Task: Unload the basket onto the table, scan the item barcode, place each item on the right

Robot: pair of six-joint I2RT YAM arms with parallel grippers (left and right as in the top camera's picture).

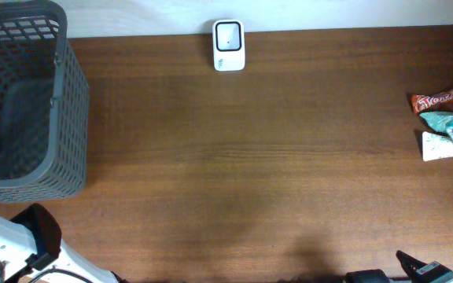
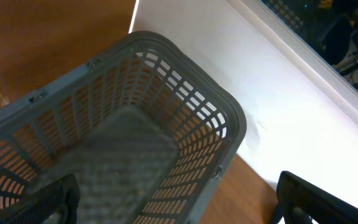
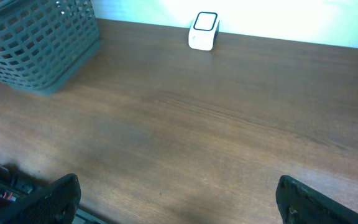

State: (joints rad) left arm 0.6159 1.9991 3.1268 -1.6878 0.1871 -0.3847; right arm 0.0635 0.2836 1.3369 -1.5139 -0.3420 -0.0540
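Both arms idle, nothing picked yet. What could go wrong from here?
1. The snack packets lie bunched and touching, so a pick may drag a neighbour along.
2. No barcode shows on any of them, so the wrong face may meet the scanner.
3. The scanner sits by the table's back edge, where a bump could shift it.

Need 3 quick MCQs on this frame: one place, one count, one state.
1. Where does the white scanner sit?
A) far edge, centre
B) near edge, left
C) right edge

2. How many snack packets lie at the right edge?
A) one
B) three
C) five

3. The grey basket is:
A) upright, opening upward
B) tipped on its side
C) upside down

Answers:
1 A: the overhead view shows it against the far edge.
2 B: red, teal and white wrappers lie together.
3 A: both the overhead and left wrist views look down into it.
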